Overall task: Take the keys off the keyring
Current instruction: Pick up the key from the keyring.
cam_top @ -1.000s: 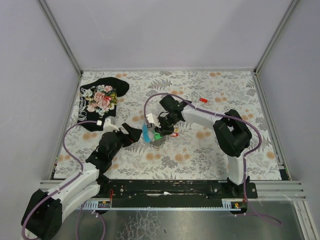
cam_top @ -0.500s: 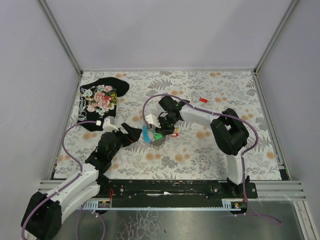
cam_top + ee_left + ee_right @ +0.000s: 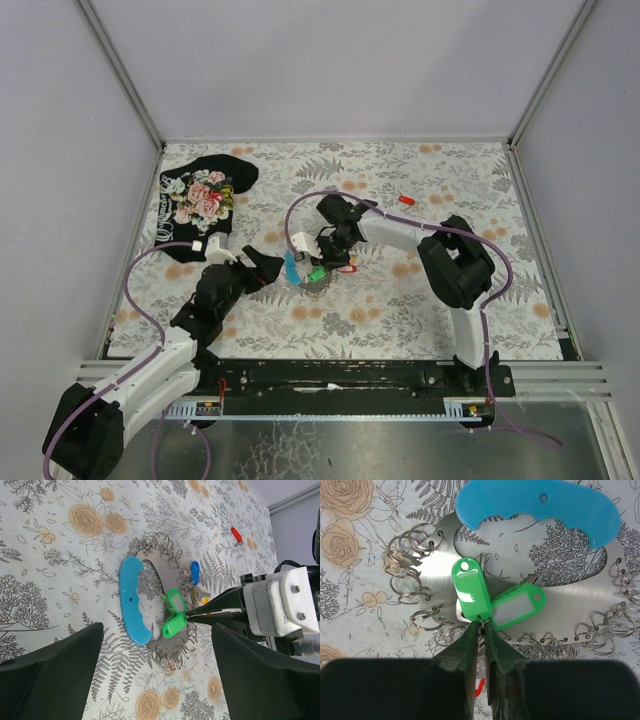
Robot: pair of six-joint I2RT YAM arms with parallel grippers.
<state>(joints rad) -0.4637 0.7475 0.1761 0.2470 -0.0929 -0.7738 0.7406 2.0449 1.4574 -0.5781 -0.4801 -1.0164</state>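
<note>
The keyring [image 3: 580,597] is a grey metal oval plate with a light-blue fob [image 3: 540,505] and several small split rings [image 3: 412,580] along its edge. Two green-headed keys [image 3: 471,590] lie on it, with a blue-headed one [image 3: 195,572] and a yellow one [image 3: 205,600] beside them. My right gripper [image 3: 483,625] is pinched nearly shut on the small ring and blade below the upright green head. In the top view it [image 3: 322,266] sits over the plate's right side. My left gripper [image 3: 157,680] stands wide open just short of the keyring [image 3: 298,272], touching nothing.
A loose red-headed key [image 3: 406,200] lies on the floral mat toward the far right. A black floral cloth [image 3: 205,195] is crumpled at the far left corner. Grey walls and metal rails enclose the mat.
My right gripper's fingers have closed in on the green key's ring, and the right arm has shifted slightly to the left. The left arm has not moved.
</note>
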